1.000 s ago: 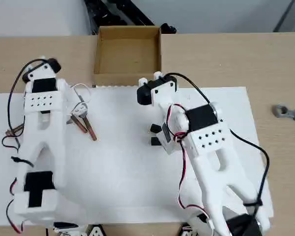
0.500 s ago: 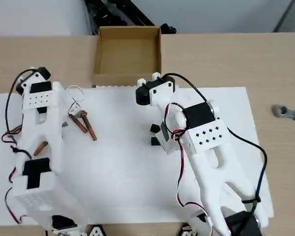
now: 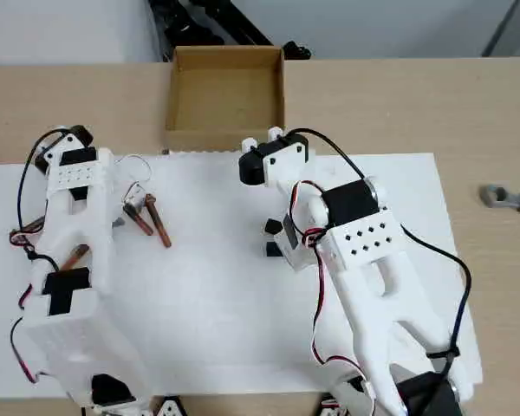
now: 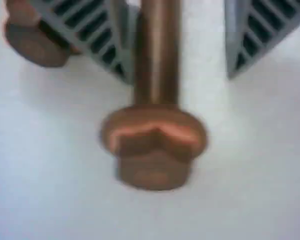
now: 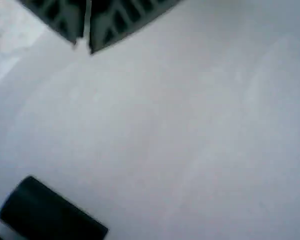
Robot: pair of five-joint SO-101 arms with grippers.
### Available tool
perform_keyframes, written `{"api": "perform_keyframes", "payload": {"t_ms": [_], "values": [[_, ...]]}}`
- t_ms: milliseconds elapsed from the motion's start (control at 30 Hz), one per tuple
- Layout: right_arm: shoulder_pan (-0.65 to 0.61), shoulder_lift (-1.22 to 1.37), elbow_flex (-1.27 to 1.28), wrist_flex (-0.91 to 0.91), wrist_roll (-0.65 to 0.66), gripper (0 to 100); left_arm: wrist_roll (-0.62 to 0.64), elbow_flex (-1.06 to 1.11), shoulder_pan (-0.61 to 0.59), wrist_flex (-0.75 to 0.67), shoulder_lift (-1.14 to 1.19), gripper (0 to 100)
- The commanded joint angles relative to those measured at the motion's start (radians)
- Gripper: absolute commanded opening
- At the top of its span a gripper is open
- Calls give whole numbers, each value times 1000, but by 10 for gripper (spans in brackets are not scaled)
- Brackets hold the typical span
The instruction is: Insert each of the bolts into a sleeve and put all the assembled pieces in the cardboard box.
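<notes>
Open astride the bolt (image 4: 155, 140), the left pincer (image 4: 177, 75) should close squarely on the shank, clear of the neighbouring bolt (image 4: 35, 42), while the right pincer (image 5: 84, 44) hangs closed and empty.

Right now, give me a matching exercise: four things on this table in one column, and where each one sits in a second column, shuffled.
Things:
1. cardboard box
2. black sleeves
3. wrench
4. bolt centred in the left wrist view

Places:
A. on bare wood, off the white sheet, on the right arm's side
B. between the left gripper's open fingers
C. past the white sheet's far edge, nothing visible inside
D. on the white sheet, beside the right arm

Pairs: 1-C; 2-D; 3-A; 4-B
</notes>
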Motion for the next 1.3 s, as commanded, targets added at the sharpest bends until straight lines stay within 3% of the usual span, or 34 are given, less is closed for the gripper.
{"api": "perform_keyframes", "payload": {"t_ms": [0,300,633,867,1067,1267], "values": [[-4,-1,-43,-19,0,8,3,-18,-9,-37,21,0],[-4,-7,-49,-19,-3,8,-144,-19,3,0,-106,6],[145,84,-153,-10,-5,8,-384,-19,157,129,-666,6],[196,262,-161,-87,-2,20,-430,-16,181,209,-922,6],[197,328,-161,-111,-2,128,-483,-16,181,305,-979,6],[202,374,-160,-183,-2,130,-483,-15,181,327,-1011,6]]}}
